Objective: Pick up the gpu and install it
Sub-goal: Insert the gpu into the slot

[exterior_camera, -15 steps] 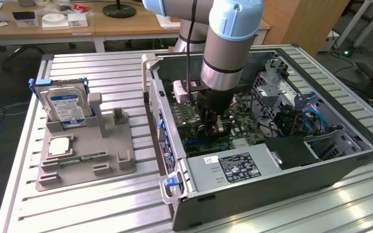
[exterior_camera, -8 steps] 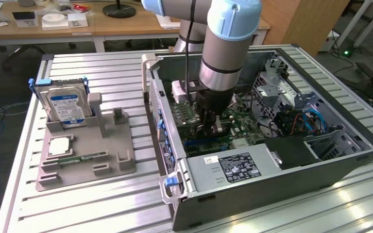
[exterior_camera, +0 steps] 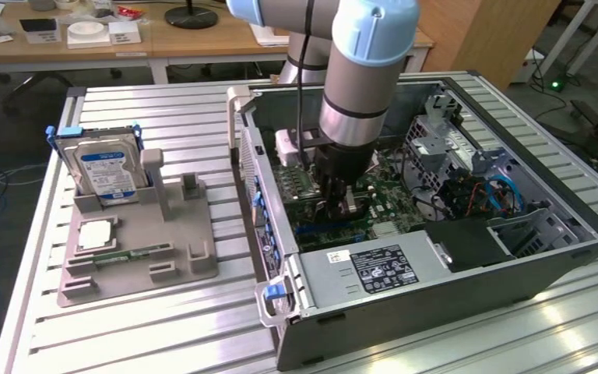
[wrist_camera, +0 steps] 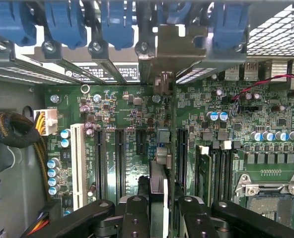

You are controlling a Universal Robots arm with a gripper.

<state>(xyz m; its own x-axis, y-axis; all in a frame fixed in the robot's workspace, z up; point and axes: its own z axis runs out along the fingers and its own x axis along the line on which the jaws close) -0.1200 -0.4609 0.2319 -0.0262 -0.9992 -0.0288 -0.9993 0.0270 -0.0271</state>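
I have the arm down inside the open computer case (exterior_camera: 403,304), holding the gpu (wrist_camera: 163,148) edge-on over the motherboard (wrist_camera: 266,148).

The gripper (wrist_camera: 158,210) is clenched on the card's near end; its long axis runs straight away from the wrist, bracket end (wrist_camera: 179,47) reaching the blue slot clips (wrist_camera: 117,22). Black expansion slots (wrist_camera: 118,161) flank it; hard drive (exterior_camera: 107,173) stands outside on the gray holder (exterior_camera: 138,265).

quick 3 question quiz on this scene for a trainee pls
1. True or false: the gripper is inside the computer case.
2. What does it hold? A) hard drive B) gpu C) memory stick
3. Fill in: the hard drive stands in the grey ___ on the exterior view's left.
Key: 1 true; 2 B, the gpu, edge-on over the motherboard; 3 holder.
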